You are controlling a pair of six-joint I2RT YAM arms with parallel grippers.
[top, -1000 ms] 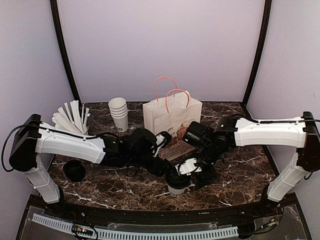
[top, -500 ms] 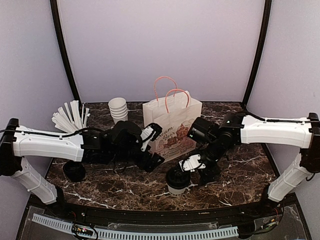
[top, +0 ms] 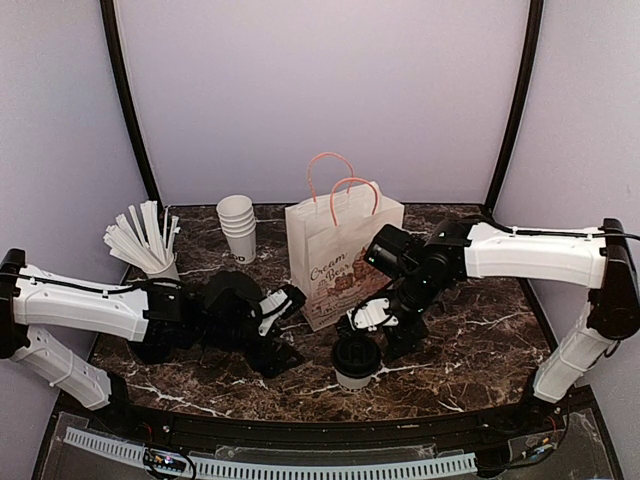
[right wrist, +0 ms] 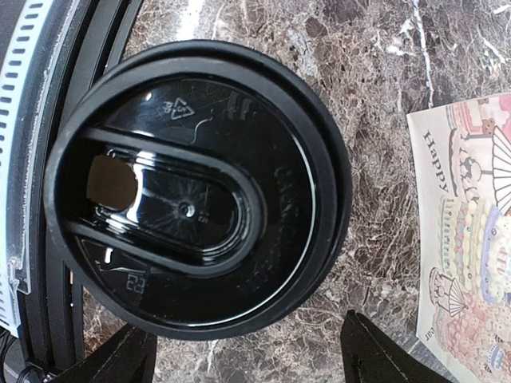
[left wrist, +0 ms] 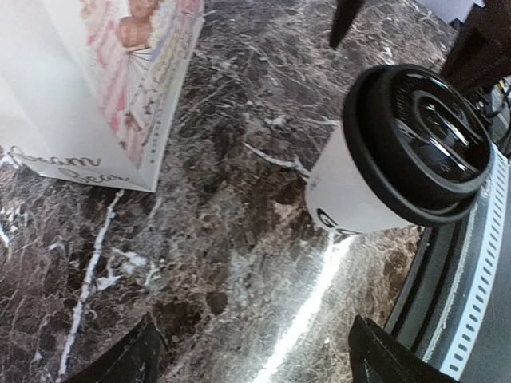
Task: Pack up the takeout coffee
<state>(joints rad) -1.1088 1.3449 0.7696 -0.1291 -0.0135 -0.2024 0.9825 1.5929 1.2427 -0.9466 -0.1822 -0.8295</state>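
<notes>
The takeout coffee [top: 357,361] stands near the table's front edge, a white cup [left wrist: 351,191] with black lettering under a black lid [right wrist: 196,199]. My right gripper [top: 385,335] hovers just behind and above it, pointing down. Its jaws are open, and the lid sits ahead of the right gripper [right wrist: 247,355] in its own wrist view, not between the fingertips. My left gripper [top: 288,332] lies low to the left of the cup, open and empty. The left wrist view has the left gripper [left wrist: 255,361] over bare marble, with the cup ahead to the right.
A white paper bag [top: 340,250] with pink handles stands upright behind the cup, its printed side [left wrist: 104,80] facing the front. A stack of white cups [top: 238,228] and a cup of wrapped straws [top: 148,245] stand at the back left. The table's front rail [left wrist: 471,303] runs close by the coffee.
My left arm has drawn back to the left and toward the front edge, away from the bag. The right gripper has shifted slightly back and left above the cup. Both stay open.
</notes>
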